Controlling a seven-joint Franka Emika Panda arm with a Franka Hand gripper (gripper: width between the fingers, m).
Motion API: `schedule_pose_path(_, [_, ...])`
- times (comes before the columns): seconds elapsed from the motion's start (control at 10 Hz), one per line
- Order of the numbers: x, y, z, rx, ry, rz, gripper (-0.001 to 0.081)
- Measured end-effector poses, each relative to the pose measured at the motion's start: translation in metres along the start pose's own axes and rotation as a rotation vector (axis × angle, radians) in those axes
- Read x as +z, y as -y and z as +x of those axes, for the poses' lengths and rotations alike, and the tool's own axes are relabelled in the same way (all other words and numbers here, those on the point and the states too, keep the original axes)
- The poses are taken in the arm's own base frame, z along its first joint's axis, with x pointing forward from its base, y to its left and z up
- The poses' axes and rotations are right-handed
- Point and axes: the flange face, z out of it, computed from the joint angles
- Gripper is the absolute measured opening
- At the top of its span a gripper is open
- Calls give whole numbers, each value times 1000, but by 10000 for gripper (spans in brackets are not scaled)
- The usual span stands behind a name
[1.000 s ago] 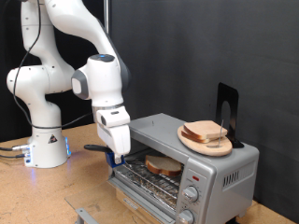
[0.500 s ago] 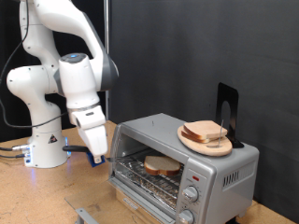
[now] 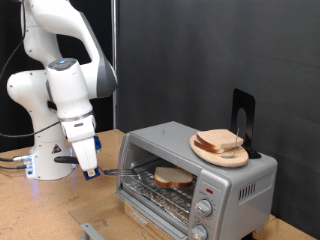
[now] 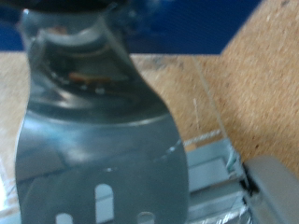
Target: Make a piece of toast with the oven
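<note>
Arm pulled back, 1 slice left inside the oven [image 3: 200,180].
The gripper [image 3: 88,165] has withdrawn leftward, jaws pinching a spatula [image 4: 98,159]; the piece of toast [image 3: 174,178] sits on the rack.

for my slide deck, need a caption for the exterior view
Gripper holding a spatula beside the oven, toast on its rack.

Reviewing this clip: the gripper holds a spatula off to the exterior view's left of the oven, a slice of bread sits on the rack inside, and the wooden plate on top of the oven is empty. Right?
Not quite. In the exterior view the wooden plate on top of the oven is not empty; it carries bread slices. The rest stands: the gripper holds the spatula left of the oven, and a piece of toast lies on the rack.
</note>
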Motion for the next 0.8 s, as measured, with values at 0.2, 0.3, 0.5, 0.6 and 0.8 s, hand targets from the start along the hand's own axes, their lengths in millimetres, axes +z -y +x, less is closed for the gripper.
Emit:
schedule_pose_path(0.2, [-18,-10,-4,30,-109,48,400])
schedule_pose_path(0.3, [-32,-14,-8,45,-158,74,400])
schedule_pose_path(0.5, [-65,-20,-15,60,-240,94,400])
schedule_pose_path(0.6, [-80,-22,-18,69,-275,96,400])
schedule_pose_path(0.8, [-96,-22,-20,104,-314,92,400])
